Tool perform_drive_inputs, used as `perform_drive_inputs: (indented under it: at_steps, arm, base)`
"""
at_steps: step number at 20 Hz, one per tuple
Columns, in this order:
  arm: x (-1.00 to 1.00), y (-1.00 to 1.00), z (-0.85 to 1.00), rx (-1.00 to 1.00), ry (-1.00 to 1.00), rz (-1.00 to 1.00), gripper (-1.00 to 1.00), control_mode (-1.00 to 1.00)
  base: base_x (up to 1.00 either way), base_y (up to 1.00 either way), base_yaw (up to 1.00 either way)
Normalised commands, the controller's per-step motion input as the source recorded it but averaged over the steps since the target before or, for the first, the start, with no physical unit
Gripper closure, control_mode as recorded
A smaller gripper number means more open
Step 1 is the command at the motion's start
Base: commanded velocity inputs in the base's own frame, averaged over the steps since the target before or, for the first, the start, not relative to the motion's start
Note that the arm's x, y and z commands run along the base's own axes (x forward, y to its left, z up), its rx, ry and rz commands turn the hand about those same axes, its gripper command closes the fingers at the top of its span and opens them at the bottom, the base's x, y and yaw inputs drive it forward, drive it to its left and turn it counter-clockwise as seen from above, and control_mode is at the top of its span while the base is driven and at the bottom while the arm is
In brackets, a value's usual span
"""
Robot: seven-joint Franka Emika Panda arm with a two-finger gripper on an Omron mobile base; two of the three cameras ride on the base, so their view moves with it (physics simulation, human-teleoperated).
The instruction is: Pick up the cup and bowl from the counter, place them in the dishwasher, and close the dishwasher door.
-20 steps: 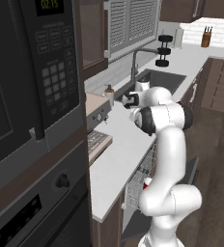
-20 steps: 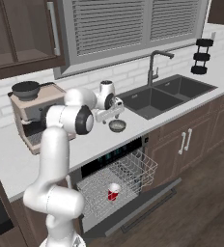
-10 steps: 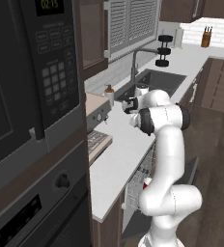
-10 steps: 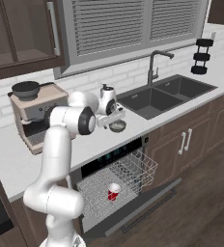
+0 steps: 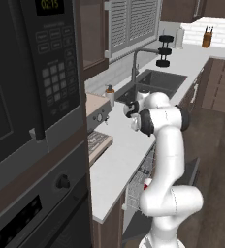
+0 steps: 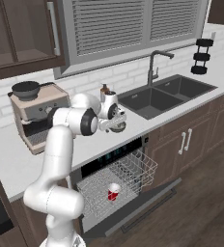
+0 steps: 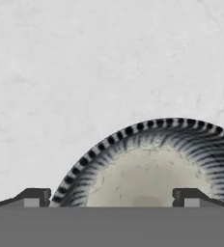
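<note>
While the cup (image 6: pixel 113 192) already stands upright in the wire rack of the open dishwasher (image 6: pixel 118 182), I judge the step in hand to be the pickup of the bowl (image 7: pixel 157 164), the second item of the task. The end effector (image 7: pixel 111 197) hangs above the surface (image 7: pixel 85 62) with its jaws spread wide and nothing between them. In the hand view the two fingertips (image 7: pixel 33 197) rise at the bottom, and between them lies the bowl, pale inside with a black-and-white striped rim. In the right base view the end effector (image 6: pixel 115 121) sits over the bowl (image 6: pixel 118 127), near the front edge of the surface (image 6: pixel 12 154) and just left of the sink (image 6: pixel 167 94).

The next move, as I read it, calls for a straight descent so that one finger goes inside the rim and the other outside it, then a closing of the jaws on the wall of the bowl. A wall this thin and curved could slip if the grip lands off centre.

The dishwasher door (image 6: pixel 147 200) lies dropped open below the rack and is not yet closed.

Several things are hard to make out. The near half of the bowl is cut off at the bottom of the hand view, so I cannot tell how far the fingertips stand above its rim. In the left base view the arm (image 5: pixel 165 145) covers the bowl, and the cup (image 5: pixel 147 183) shows there as a small red patch beside it.
</note>
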Motion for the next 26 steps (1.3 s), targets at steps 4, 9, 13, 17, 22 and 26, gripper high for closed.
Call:
perform_drive_inputs:
  at_steps: [4, 9, 13, 17, 22, 26]
  arm:
    - [0.00, 0.00, -0.12, 0.00, 0.05, 0.00, -1.00, -1.00]
    - [0.04, 0.00, -0.13, 0.00, 0.03, 0.00, 1.00, -1.00]
    - [0.07, 0.00, -0.05, 0.01, 0.00, 0.00, 1.00, -1.00]
    - [0.00, 0.00, 0.00, 0.00, 0.00, 0.00, 1.00, -1.00]
    - [-0.47, 0.00, 0.28, 0.00, -0.04, 0.00, 1.00, -1.00]
    - [-1.00, 0.00, 0.77, 0.00, -0.22, 0.02, 1.00, -1.00]
  base:
    - [0.00, 0.00, 0.00]
    - [0.00, 0.00, 0.00]
    - [0.00, 0.00, 0.00]
    - [0.00, 0.00, 0.00]
    - [0.00, 0.00, 0.00]
    - [0.00, 0.00, 0.00]
